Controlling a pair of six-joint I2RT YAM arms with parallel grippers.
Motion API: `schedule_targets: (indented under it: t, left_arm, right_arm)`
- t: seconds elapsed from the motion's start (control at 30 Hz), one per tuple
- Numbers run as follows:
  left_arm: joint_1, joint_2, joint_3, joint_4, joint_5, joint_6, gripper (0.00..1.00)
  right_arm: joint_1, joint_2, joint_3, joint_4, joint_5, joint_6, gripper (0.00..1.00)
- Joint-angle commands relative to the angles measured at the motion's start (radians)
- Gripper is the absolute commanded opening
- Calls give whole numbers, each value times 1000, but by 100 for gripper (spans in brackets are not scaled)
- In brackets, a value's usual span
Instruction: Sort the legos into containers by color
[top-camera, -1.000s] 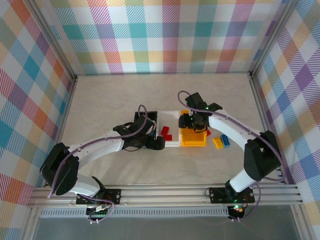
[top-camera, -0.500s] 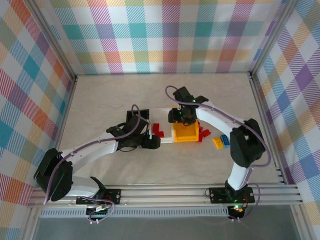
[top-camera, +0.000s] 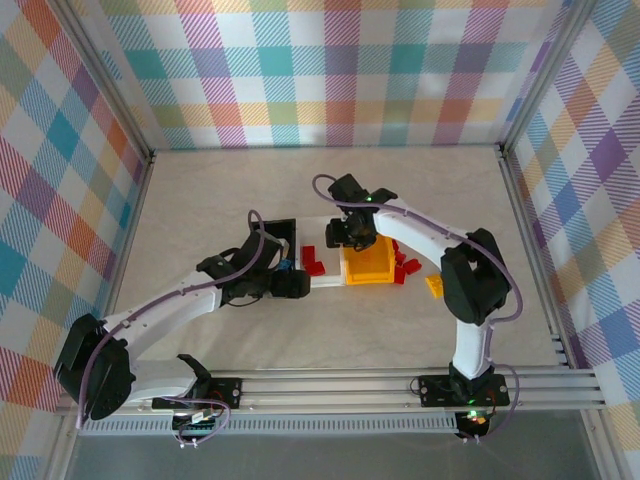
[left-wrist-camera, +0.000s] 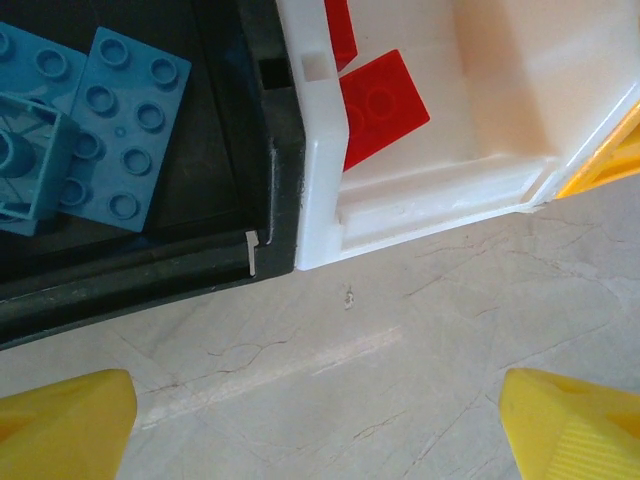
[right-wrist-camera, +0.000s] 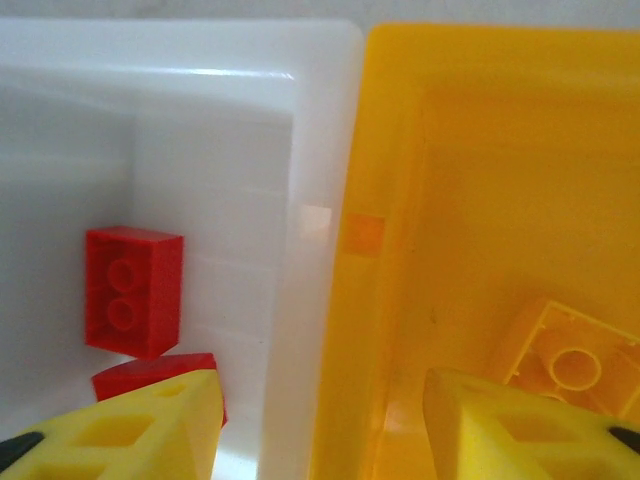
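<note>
Plaid-panelled enclosure; pale marbled surface (top-camera: 250, 200).

Containers, side by side and touching:
- black rectangular plastic bin (left-wrist-camera: 285, 150), holding light blue studded bricks (left-wrist-camera: 125, 130);
- clear-white rectangular plastic bin (right-wrist-camera: 200, 60), holding red studded bricks (right-wrist-camera: 132, 290);
- yellow-orange rectangular plastic bin (right-wrist-camera: 500, 180), holding a yellow-orange brick (right-wrist-camera: 570, 365), partly hidden behind a finger.

Loose stock:
- small red bricks (top-camera: 406, 268) on the surface, just beside the yellow-orange bin's right side;
- one yellow brick (top-camera: 434, 286) near them.

Left hand (left-wrist-camera: 315, 400): fingers wide apart, empty, hovering over bare surface at the near corner where the black and white bins meet.

Right hand (right-wrist-camera: 320, 385): fingers partly apart with nothing between them, poised above the shared wall of the white and yellow-orange bins.

Step in hand, as judged: between picks, late in the sort.

Next move, as judged: the right hand closes near the shared wall of the white and yellow-orange bins, then opens again.
</note>
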Motion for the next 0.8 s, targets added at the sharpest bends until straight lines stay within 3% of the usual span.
schedule_targets:
  t: [0.0, 0.13, 0.3, 0.53, 0.77]
  left_arm:
    - [11, -38, -22, -33, -7, 15, 94]
    - [17, -60, -37, -44, -7, 15, 94]
    - [28, -86, -49, -56, -8, 18, 94]
    - [42, -106, -56, -64, -3, 21, 94]
    - [54, -152, -45, -111, -12, 24, 94]
  right_arm:
    - [5, 35, 17, -20, 18, -16, 48]
    - [6, 62, 49, -33, 45, -30, 33]
    - [25, 45, 99, -64, 103, -41, 21]
    - [30, 92, 292, -137, 138, -69, 18]
    - [22, 305, 597, -162, 130, -105, 18]
